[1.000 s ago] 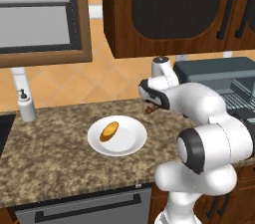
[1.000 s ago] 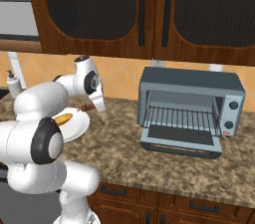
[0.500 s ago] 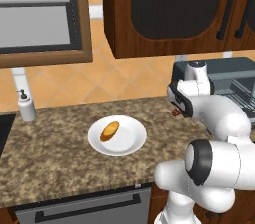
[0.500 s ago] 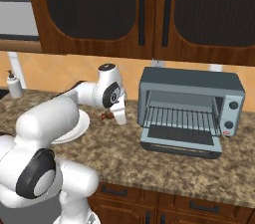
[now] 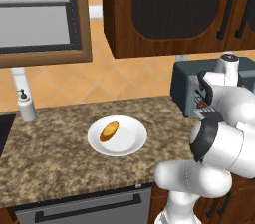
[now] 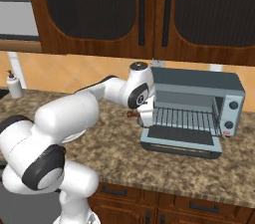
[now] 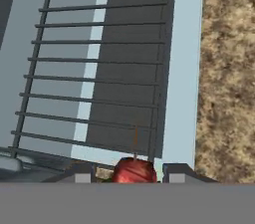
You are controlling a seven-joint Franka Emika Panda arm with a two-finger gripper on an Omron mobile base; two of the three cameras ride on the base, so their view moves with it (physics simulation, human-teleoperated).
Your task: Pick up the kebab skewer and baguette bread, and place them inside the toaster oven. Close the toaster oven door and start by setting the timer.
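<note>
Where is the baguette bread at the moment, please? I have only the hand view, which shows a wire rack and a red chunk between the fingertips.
Observer: The baguette bread lies on the white plate on the counter, well to the left of the toaster oven.
Operator: Thank you. Is the oven door open?
Observer: Yes, the toaster oven door is folded down flat in front of the oven.
Operator: And where is the hand relative to the oven?
Observer: The gripper, shut on the kebab skewer, is at the left front corner of the oven, beside the rack.
</note>
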